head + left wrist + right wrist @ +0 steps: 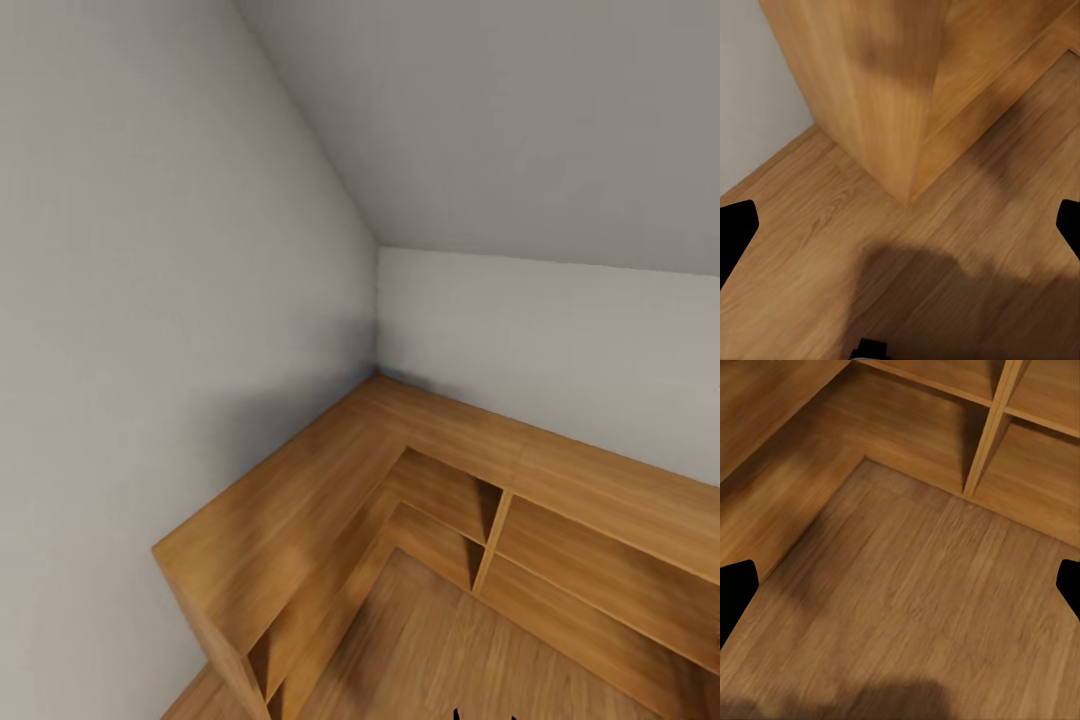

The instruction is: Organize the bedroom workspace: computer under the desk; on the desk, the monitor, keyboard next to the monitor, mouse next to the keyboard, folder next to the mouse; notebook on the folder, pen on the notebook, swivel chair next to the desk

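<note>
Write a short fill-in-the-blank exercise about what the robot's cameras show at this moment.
1. The low L-shaped shelf unit fits into a ____ of the room.
2. The shelf unit and the floor both look like ____.
3. The walls are plain ____.
4. In the left wrist view, the left gripper has its jaws spread wide, with nothing but ____ between them.

Missing words: corner; wood; grey; floor
</note>
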You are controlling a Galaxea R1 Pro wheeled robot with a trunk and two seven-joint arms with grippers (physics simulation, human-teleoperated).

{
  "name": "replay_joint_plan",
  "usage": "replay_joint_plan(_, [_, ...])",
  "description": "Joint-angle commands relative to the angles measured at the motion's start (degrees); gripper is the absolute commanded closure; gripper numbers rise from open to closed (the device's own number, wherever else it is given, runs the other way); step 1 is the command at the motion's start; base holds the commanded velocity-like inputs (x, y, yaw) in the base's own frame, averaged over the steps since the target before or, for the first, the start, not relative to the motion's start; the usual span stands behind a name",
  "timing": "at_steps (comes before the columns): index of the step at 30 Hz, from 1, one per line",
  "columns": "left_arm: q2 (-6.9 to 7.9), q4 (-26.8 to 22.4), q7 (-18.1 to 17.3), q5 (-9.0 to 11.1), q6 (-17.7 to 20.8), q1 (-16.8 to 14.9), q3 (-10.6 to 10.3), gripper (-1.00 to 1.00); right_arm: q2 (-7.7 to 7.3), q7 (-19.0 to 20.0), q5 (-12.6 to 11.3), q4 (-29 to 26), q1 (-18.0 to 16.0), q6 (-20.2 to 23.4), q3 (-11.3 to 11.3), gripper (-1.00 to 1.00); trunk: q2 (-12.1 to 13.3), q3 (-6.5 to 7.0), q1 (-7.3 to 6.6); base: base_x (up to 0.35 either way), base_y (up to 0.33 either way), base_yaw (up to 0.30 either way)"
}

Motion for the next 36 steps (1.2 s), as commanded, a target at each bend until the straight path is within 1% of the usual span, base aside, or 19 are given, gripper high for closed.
replay_joint_plan(1, [-0.03,0.0,0.0,-0.6,-0.2,0.0,0.5,-1.00,0.00,-0.5,-0.1,0.0,-0.1,-0.1,0.5,-1.00,-0.1,-0.13,0.03,0.005,0.005,-0.065])
replay_joint_plan(7, [-0.18,0.0,0.0,-0.6,-0.2,0.0,0.7,-1.00,0.01,-0.5,-0.1,0.0,-0.1,-0.1,0.4,-1.00,-0.1,-0.13,0.03,0.003,0.002,-0.159])
replay_joint_plan(17, [-0.60,0.3,-0.1,-0.6,-0.1,0.0,0.8,-1.00,-0.09,-0.5,-0.2,0.1,-0.1,-0.1,-0.1,-1.00,-0.1,-0.13,0.03,0.000,0.000,-0.238])
replay_joint_plan(21, [-0.83,2.3,-0.1,-0.6,-0.1,0.0,0.8,-1.00,-0.18,-0.6,-0.3,0.1,-0.1,-0.1,-1.7,-1.00,-0.1,-0.13,0.03,0.000,0.000,-0.251])
replay_joint_plan(25, [-0.90,3.3,0.0,-0.6,-0.1,0.0,0.7,-1.00,-0.22,-0.5,-0.4,0.0,-0.1,-0.1,-3.7,-1.00,-0.1,-0.13,0.03,0.000,0.000,-0.252])
replay_joint_plan(27, [-0.89,3.6,0.0,-0.5,-0.1,0.0,0.7,-1.00,-0.24,-0.5,-0.4,0.1,-0.1,-0.1,-4.8,-1.00,-0.9,-0.49,0.47,0.000,0.000,-0.252])
replay_joint_plan(29, [-0.86,3.7,0.0,-0.5,0.0,0.0,0.7,-1.00,-0.25,-0.5,-0.4,0.1,-0.1,-0.1,-5.2,-1.00,-1.7,-0.85,0.91,0.000,0.000,-0.252])
replay_joint_plan(36, [-0.82,3.9,0.0,-0.4,0.0,0.0,0.7,-1.00,-0.32,-0.5,-0.5,0.0,-0.1,-0.1,-5.8,-1.00,-4.5,-2.10,2.45,0.000,0.000,-0.253])
